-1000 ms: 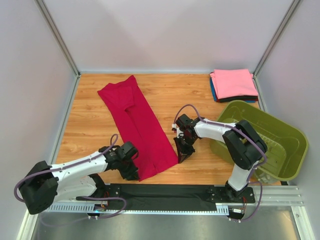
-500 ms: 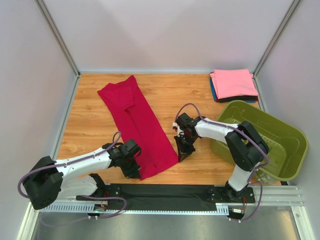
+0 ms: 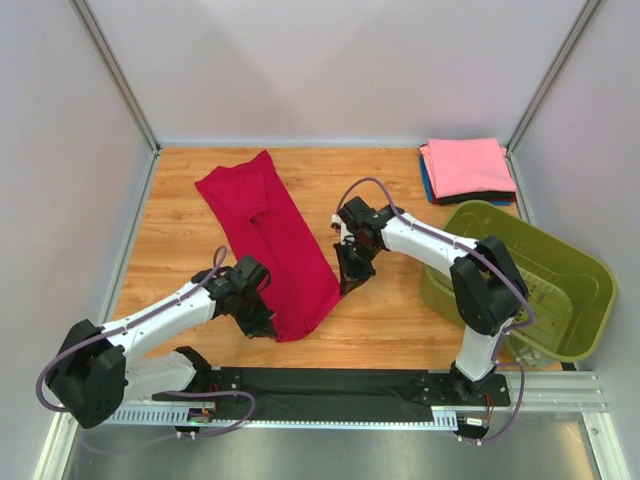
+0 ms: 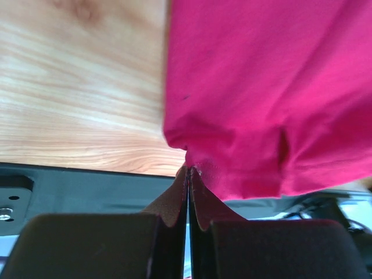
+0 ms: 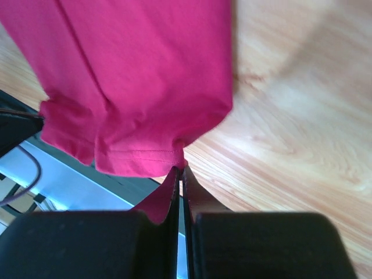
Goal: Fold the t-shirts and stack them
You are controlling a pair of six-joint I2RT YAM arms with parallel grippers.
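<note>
A crimson-red t-shirt [image 3: 272,232] lies as a long strip on the wooden table, running from the far left toward the near middle. My left gripper [image 3: 262,326] is shut on its near left hem corner; the left wrist view shows the cloth [image 4: 261,99] pinched at the fingertips. My right gripper [image 3: 347,283] is shut on the near right hem corner, and the right wrist view shows the hem [image 5: 139,87] lifted off the table. A folded stack with a pink tee [image 3: 466,166] on top of blue and black ones sits at the far right.
An olive-green plastic basket [image 3: 580,290] stands at the right, near the right arm's base. A black mat strip [image 3: 330,385] runs along the near edge. Grey walls close in the left, back and right sides.
Both grippers have moved away from the near edge with the shirt's bottom hem. The near end of the shirt has lifted and shortened.
</note>
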